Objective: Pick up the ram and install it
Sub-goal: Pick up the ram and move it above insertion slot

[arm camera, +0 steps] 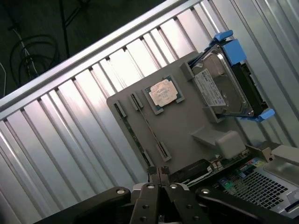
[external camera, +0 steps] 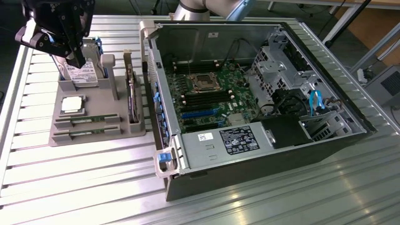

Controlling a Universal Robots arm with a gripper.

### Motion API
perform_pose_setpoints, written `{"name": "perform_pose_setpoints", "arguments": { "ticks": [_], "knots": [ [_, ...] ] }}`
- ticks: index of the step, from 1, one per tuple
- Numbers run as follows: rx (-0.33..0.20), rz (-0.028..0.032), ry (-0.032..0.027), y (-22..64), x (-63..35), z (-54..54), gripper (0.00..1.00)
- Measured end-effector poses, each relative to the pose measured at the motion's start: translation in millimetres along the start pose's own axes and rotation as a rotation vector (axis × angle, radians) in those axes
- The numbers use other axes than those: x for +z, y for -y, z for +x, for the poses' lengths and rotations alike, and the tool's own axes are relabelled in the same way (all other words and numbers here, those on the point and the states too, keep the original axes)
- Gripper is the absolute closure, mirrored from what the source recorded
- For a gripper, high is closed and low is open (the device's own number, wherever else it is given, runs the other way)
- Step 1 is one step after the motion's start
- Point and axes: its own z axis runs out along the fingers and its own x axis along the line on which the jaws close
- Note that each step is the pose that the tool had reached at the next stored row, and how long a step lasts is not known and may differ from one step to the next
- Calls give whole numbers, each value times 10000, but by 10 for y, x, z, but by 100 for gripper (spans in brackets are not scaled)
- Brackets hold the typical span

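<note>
Ram (external camera: 87, 118) beside processor (external camera: 72, 104) in tray (external camera: 100, 101)

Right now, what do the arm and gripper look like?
The arm is a smooth silvery-grey tube with a blue-grey joint cap. The gripper is black, built of angular dark links joined by round silver pins, and it narrows to slim tips.

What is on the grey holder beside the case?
On the grey holder: an upright hard drive, a processor, two ram sticks and an expansion card on edge. In the exterior view the gripper covers the drive's top.
</note>
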Motion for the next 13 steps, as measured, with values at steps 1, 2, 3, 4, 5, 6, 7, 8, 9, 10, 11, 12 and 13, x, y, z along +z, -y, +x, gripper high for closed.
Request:
{"name": "perform_pose_setpoints", "arguments": {
  "ticks": [1,2,3,4,5,6,7,8,9,10,11,12,13],
  "knots": [
    [-83,-2,-3,0,0,0,90],
    [-147,-3,-6,0,0,0,90],
    [-207,-4,-9,0,0,0,90],
    [-277,-6,-13,0,0,0,90],
    [-345,-8,-15,0,0,0,90],
    [-410,-9,-18,0,0,0,90],
    [-489,-11,-22,0,0,0,90],
    [-677,-16,-30,0,0,0,90],
    [-863,-21,-38,0,0,0,90],
    [-966,-23,-43,0,0,0,90],
    [-1066,-26,-47,0,0,0,90],
    [-1130,-27,-50,0,0,0,90],
    [-1188,-28,-52,0,0,0,90]
  ]
}}
